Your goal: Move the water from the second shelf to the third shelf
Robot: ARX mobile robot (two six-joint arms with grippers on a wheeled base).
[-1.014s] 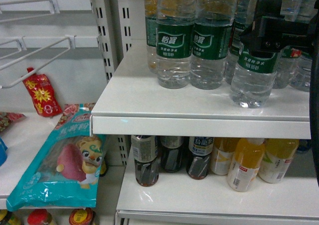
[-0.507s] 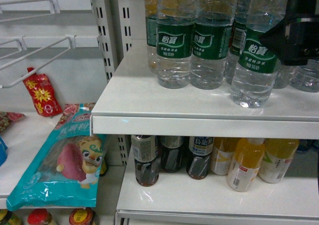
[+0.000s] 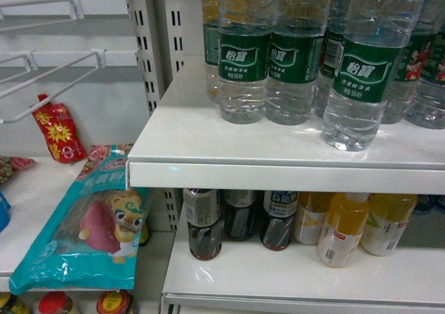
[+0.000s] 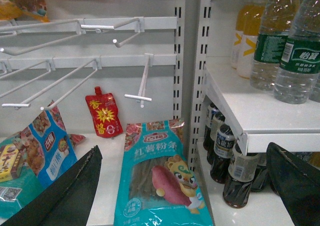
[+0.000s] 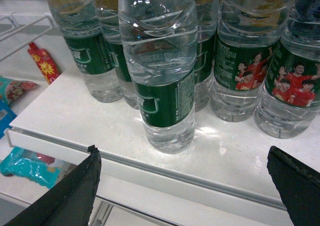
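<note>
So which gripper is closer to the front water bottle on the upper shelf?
Right. The right gripper is open but drawn back from the water bottle, not touching. The left gripper is open lower, by the snack shelf.

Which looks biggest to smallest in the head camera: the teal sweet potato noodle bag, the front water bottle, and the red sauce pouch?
1. Teal noodle bag, though nearness may inflate it.
2. Front water bottle, top cropped, so this is unsure.
3. Red sauce pouch, clearly smallest.

three dark bottles [image 3: 240, 220], three orange bottles [image 3: 344, 227]
</note>
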